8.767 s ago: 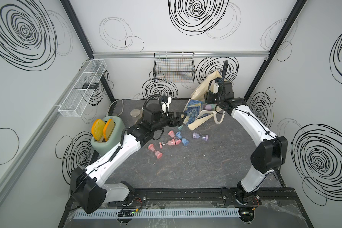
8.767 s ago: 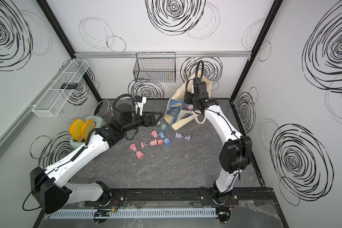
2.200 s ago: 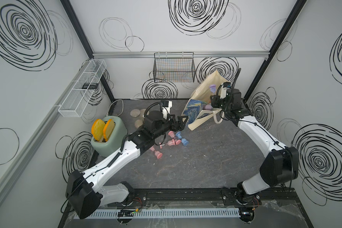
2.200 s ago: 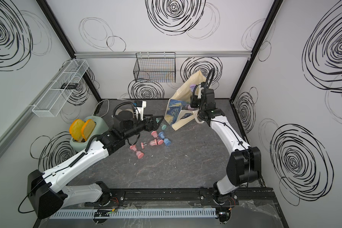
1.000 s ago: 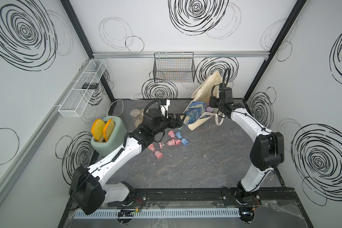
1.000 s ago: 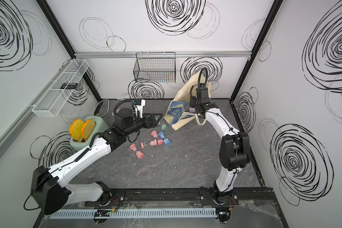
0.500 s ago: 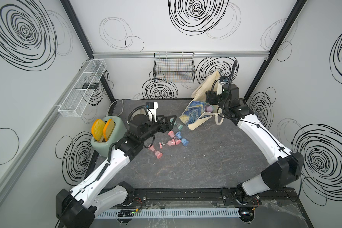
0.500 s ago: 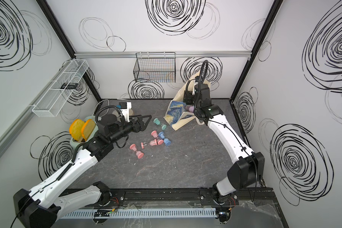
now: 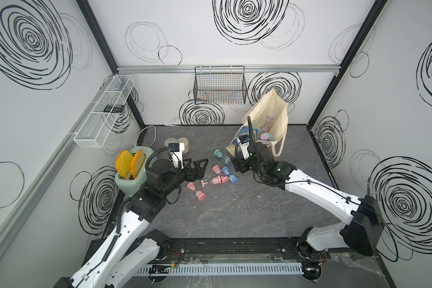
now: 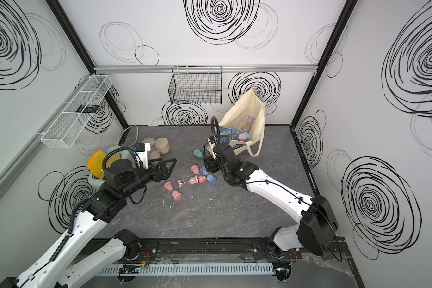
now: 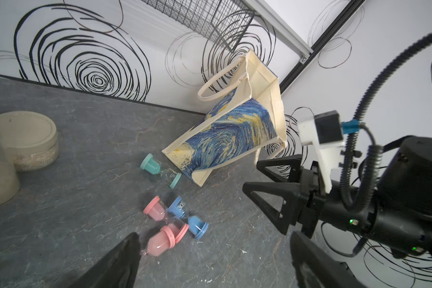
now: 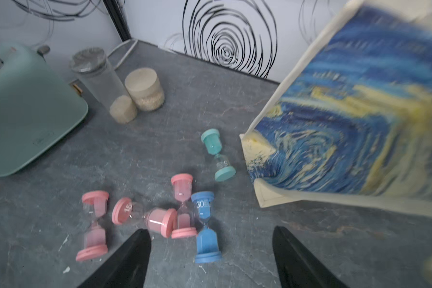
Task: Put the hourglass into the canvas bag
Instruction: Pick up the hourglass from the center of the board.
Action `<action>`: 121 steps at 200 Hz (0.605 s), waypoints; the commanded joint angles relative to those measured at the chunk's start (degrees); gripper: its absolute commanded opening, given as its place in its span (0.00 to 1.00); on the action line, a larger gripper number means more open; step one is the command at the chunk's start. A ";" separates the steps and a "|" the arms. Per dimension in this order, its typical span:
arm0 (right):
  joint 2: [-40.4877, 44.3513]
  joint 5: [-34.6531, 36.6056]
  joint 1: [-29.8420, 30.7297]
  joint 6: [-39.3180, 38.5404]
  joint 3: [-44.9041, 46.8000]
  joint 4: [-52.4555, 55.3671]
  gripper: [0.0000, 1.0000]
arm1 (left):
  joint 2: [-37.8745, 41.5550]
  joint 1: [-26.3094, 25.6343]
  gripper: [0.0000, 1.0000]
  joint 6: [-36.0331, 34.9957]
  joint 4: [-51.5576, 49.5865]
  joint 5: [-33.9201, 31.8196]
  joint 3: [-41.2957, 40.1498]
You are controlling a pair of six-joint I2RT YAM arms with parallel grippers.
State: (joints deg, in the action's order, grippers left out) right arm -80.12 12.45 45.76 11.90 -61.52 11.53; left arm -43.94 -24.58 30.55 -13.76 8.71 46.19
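Hourglasses (image 9: pixel 217 179) lie loose near the middle of the grey table (image 9: pixel 235 214): three pink, one blue, one teal. More hourglasses (image 9: pixel 265 136) rest inside the canvas bag (image 9: pixel 266 107), which is slumped open at 1 o'clock from them. At the cluster's 3 o'clock the right gripper (image 12: pixel 210 230) has its jaws wide apart, empty. At 9 o'clock the left gripper (image 9: pixel 202 167) is likewise spread, holding nothing.

The cream canvas bag (image 9: pixel 272 109), right of centre in both top views, is matt woven cloth. The small pink, blue and teal hourglasses (image 12: pixel 183 189) nearby have smooth plastic caps and clear glossy bulbs. The dark grey tabletop (image 9: pixel 235 212) looks matt and stone-veined, and the black basket (image 9: pixel 220 87) at upper centre is thin wire.
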 commanded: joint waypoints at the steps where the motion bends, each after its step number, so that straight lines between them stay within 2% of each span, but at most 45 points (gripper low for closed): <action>1: -1.23 -1.69 0.12 1.86 5.07 -4.87 0.81 | 0.92 0.60 0.96 -0.09 -0.63 -0.33 -1.26; 25: -4.42 -0.66 -0.36 1.90 8.66 -6.79 0.81 | 0.35 0.66 0.96 0.04 -0.33 1.67 -1.43; 60: -11.35 -3.64 -1.83 3.71 7.00 -4.33 0.81 | -0.47 0.65 0.96 0.27 0.86 2.31 -1.98; 121: -17.01 -9.27 -3.57 3.55 9.61 -11.32 0.80 | -2.54 0.54 0.96 0.85 2.77 3.57 -2.34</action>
State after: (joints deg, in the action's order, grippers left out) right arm -96.05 6.28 42.72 14.98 -52.10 4.16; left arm -46.02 -24.32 30.65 -14.81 11.29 44.34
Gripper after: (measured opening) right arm 0.801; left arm 0.959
